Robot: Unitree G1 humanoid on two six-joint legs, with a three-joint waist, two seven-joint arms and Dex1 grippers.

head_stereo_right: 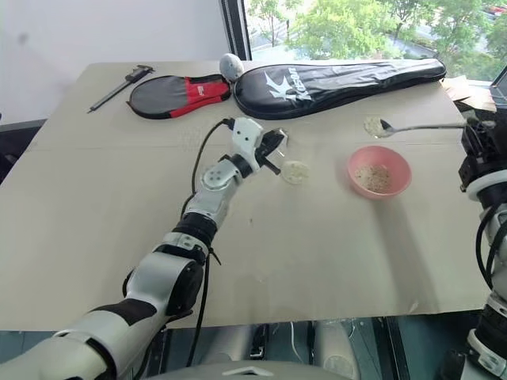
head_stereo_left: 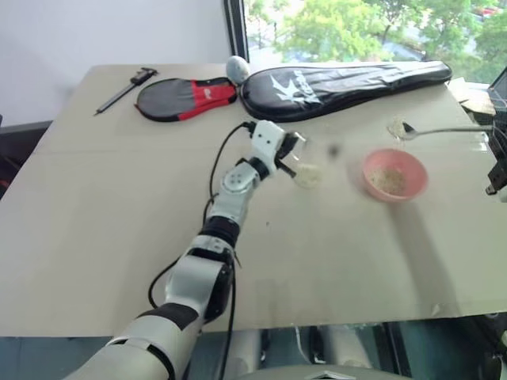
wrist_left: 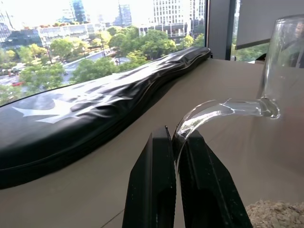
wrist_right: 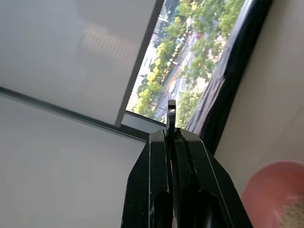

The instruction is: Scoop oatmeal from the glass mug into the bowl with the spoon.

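Your left gripper (wrist_left: 176,156) pinches the handle of one clear glass mug (head_stereo_right: 296,171), oat flakes (wrist_left: 275,214) inside, near the one pink bowl (head_stereo_right: 379,170). Your right gripper (wrist_right: 172,137) clamps one slim silver spoon (head_stereo_right: 420,126), held above the cardboard-covered table (head_stereo_right: 317,261) beyond the bowl. Two black racket covers (head_stereo_right: 333,79) lie farther back.

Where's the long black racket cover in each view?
Left eye: racket cover along the far edge of the table, centre to right.
Right eye: same place.
Left wrist: long dark bulk beyond the glass mug.
Right wrist: dark band edging the table.
Shared landmark: green trees behind it.
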